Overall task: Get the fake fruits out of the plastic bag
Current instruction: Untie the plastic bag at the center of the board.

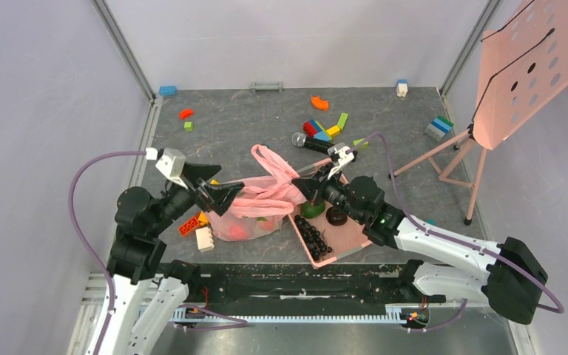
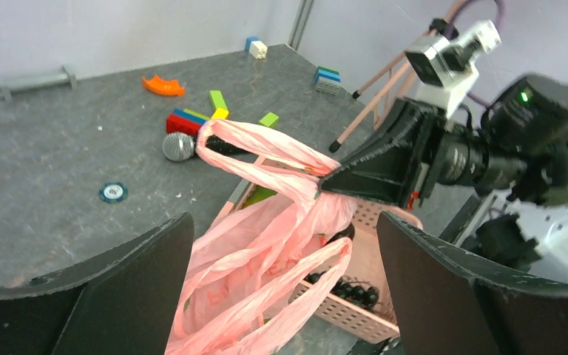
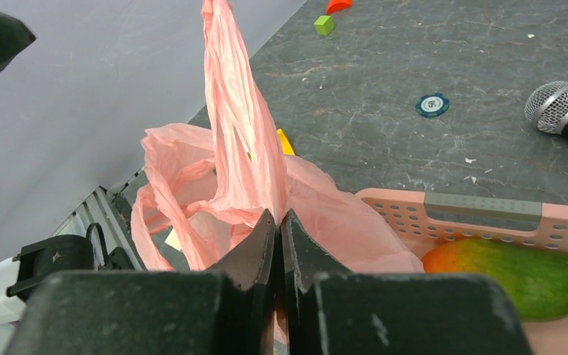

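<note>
The pink plastic bag [image 1: 262, 201] lies crumpled at the table's middle front, beside the pink basket [image 1: 351, 240]. A red fake fruit [image 1: 238, 231] shows faintly through the bag's lower part, with a green patch [image 1: 261, 219] next to it; in both wrist views the fruits are hidden. My right gripper [image 3: 281, 220] is shut on a bunched fold of the bag [image 3: 240, 159], holding one handle up. My left gripper [image 2: 285, 285] stands wide open over the bag [image 2: 244, 274], and a loose handle lies outside its fingers [image 2: 118, 288] ungripped.
The basket [image 3: 481, 214] holds a mango [image 3: 521, 277], black grapes [image 1: 313, 238] and a dark round fruit [image 1: 336, 216]. A microphone [image 1: 307, 140] and toy bricks [image 1: 324, 130] lie behind. Orange and white bricks [image 1: 198, 229] sit left of the bag. A pink music stand [image 1: 525, 66] stands at the right.
</note>
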Available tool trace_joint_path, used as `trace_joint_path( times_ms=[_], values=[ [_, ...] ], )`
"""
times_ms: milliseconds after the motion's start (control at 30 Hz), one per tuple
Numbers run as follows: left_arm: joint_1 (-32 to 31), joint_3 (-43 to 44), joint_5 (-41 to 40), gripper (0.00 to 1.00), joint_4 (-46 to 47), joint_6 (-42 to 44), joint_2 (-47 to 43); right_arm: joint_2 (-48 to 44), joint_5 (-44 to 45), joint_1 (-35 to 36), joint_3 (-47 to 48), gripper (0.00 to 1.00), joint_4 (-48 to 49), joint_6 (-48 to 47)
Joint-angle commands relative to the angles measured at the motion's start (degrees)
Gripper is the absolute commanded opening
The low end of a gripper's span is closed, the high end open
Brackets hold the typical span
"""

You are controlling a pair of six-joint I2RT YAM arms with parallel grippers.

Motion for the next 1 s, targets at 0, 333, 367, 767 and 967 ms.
trace_joint_path(
  times_ms=[0, 333, 367, 767, 967],
  values=[
    [-2.9, -3.6, 2.44, 1.0, 2.75, 12.95, -4.82, 1.45, -1.4, -0.31, 4.15, 0.04, 0.25, -1.65],
    [-9.53, -4.85, -19.43, 1.0, -1.94, 24.71, -4.54, 4.13, -2.25, -0.3, 6.23, 0.04, -0.83, -1.63],
    [-9.71, -4.74, -21.76, 1.0, -1.57, 24.74, -3.42, 4.36, -2.32, -0.3, 6.3, 0.04, -0.88, -1.58],
    [-22.11, -7.95, -33.94, 1.0, 5.75, 22.98, 0.18, 6.01, -1.86, -0.39, 7.9, 0.04, -2.81, -2.12],
    [-34.31, -7.18, -46.67, 1.0, -0.18, 24.35, 3.14, 7.51, -2.22, -0.39, 8.11, 0.04, -1.9, -0.58]
  ],
)
